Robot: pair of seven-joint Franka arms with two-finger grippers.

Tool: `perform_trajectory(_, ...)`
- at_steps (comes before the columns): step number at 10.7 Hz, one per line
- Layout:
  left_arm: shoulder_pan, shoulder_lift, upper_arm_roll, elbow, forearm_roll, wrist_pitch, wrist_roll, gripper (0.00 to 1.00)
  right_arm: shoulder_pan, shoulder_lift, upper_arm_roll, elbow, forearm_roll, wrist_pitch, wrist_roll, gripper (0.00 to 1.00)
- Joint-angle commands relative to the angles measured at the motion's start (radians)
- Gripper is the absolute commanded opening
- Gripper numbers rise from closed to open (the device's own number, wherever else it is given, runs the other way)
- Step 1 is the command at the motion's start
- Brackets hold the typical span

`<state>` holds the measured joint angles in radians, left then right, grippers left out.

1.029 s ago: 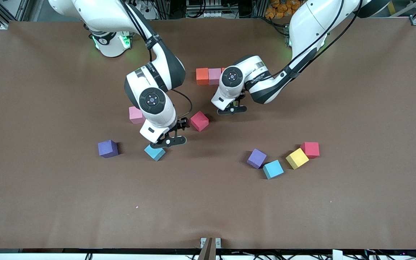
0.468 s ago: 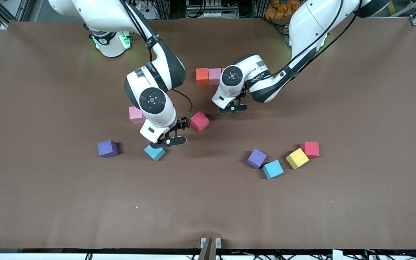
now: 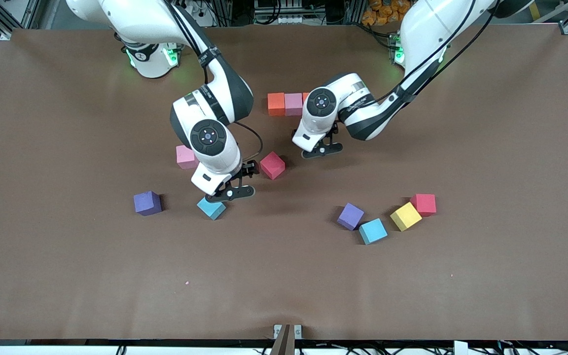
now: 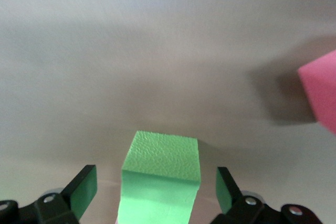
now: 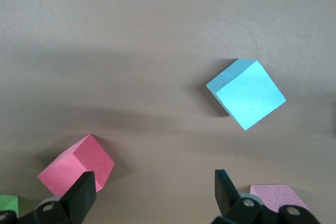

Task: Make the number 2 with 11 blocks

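1. The brown surface (image 3: 67, 276) spans the whole front view, with the two Franka arms reaching in from their bases along its top edge.

2. The left gripper (image 3: 321, 149) hangs low just beside the start of the number 2. Its fingers (image 4: 84, 190) stand wide apart on either side of a green block (image 4: 160, 182) without touching it, so nothing is held. That block looks set down rather than gripped.

3. The right gripper (image 3: 230, 192) hovers over the light blue block (image 3: 211, 208), its fingers (image 5: 81, 192) fully spread and empty. In the right wrist view this block (image 5: 247, 93) lies ahead of the fingers, turned corner-on to them.

4. The number 2 is partly built: an orange block (image 3: 276, 103), a pink block (image 3: 293, 104) and a second orange block abut in a row, with the green one hidden under the left arm in the front view.

5. Loose blocks remain scattered. A red block (image 3: 272, 164) and a second pink block (image 3: 184, 157) lie near the right gripper, and a purple block (image 3: 147, 202) sits toward the right arm's end.

6. Nearer the front camera, toward the left arm's end, sit a second purple block (image 3: 350, 216), another light blue block (image 3: 373, 230), a yellow block (image 3: 405, 216) and another red block (image 3: 423, 204).

7. Judging by position, the right arm is nearer the light blue block below it. The coming grasp probably turns on rotating the wrist until the fingers face two flat sides.
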<state>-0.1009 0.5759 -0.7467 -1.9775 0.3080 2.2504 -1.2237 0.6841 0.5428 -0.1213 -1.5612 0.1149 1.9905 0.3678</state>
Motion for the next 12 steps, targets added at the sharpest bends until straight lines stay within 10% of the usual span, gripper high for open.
perform_trajectory(1,0.076,-0.065,-0.028,0.019,-0.027,-0.047,-0.008,1.0,-0.006,-0.003,0.009,0.003,-0.015,-0.004,0.003,1.0)
perform_trajectory(6,0.216,-0.032,-0.022,0.19,-0.024,-0.103,-0.014,1.0,-0.011,0.034,0.009,0.003,-0.017,0.053,-0.006,1.0)
perform_trajectory(12,0.132,0.091,0.137,0.414,-0.02,-0.104,-0.049,1.0,-0.073,0.072,0.011,-0.008,-0.035,0.093,-0.255,1.0)
